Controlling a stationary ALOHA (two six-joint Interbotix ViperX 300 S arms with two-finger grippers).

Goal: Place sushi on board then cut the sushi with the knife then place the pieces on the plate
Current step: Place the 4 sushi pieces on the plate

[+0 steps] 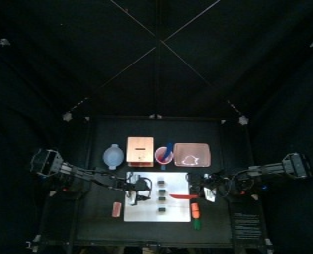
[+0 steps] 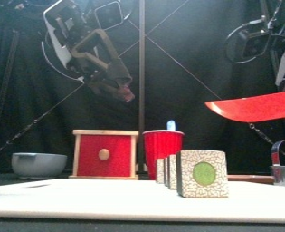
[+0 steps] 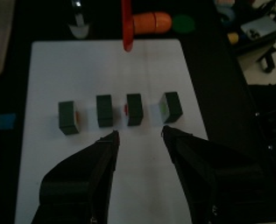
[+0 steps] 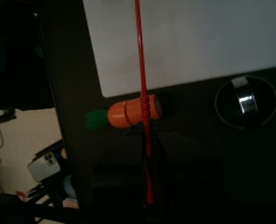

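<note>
At the middle of the white board [image 1: 172,212], four dark green sushi pieces [image 3: 105,110] stand in a row with gaps between; the left gripper [image 3: 139,134] hovers over them, jaws spread, empty. The right gripper [image 4: 146,157] pinches the red knife [image 4: 139,52], raised over the board's right edge. All on a black table [image 1: 99,193], black curtain [image 1: 156,60] behind

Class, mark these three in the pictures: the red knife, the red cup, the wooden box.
red knife [image 2: 256,107]: front view, on the blade.
red cup [image 2: 163,152]: front view, on its side wall.
wooden box [image 2: 90,148]: front view, on the red drawer front.
</note>
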